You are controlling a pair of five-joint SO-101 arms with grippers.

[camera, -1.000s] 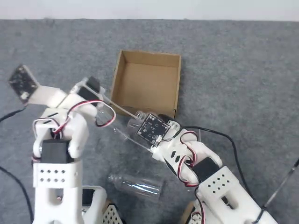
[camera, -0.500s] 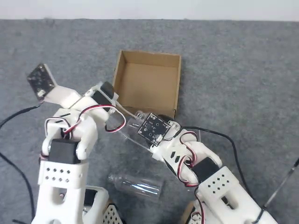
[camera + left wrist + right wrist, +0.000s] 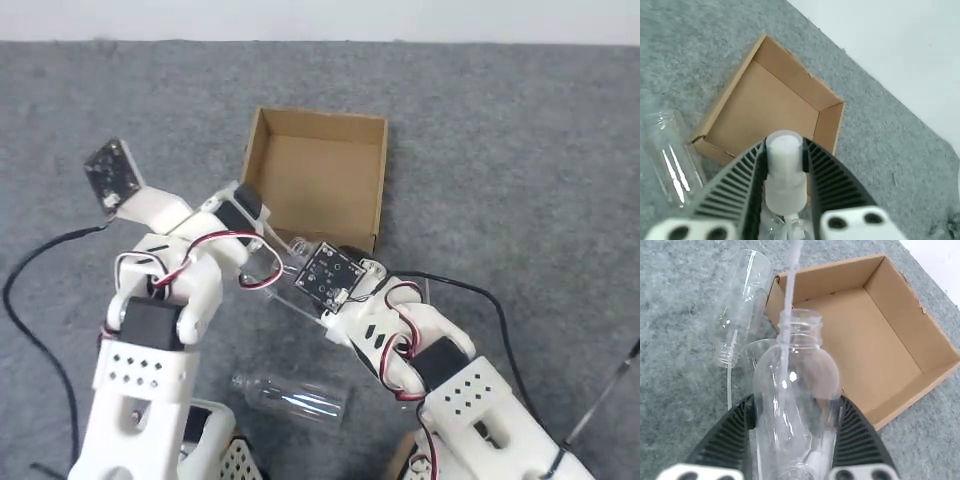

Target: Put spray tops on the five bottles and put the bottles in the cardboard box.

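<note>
Two parts are gripped beside the box point(image 3: 315, 180): a bottle point(image 3: 795, 370) in the right gripper point(image 3: 796, 402), a spray top point(image 3: 785, 175) in the left gripper point(image 3: 784, 149). The top has been brought closer, and its tube point(image 3: 785, 315) is now fed into the bottle.

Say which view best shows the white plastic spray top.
Left wrist view: the white plastic spray top sits clamped in the left end effector. Right wrist view catches its tube entering the clear plastic bottle; high view, that tube faintly.
</note>
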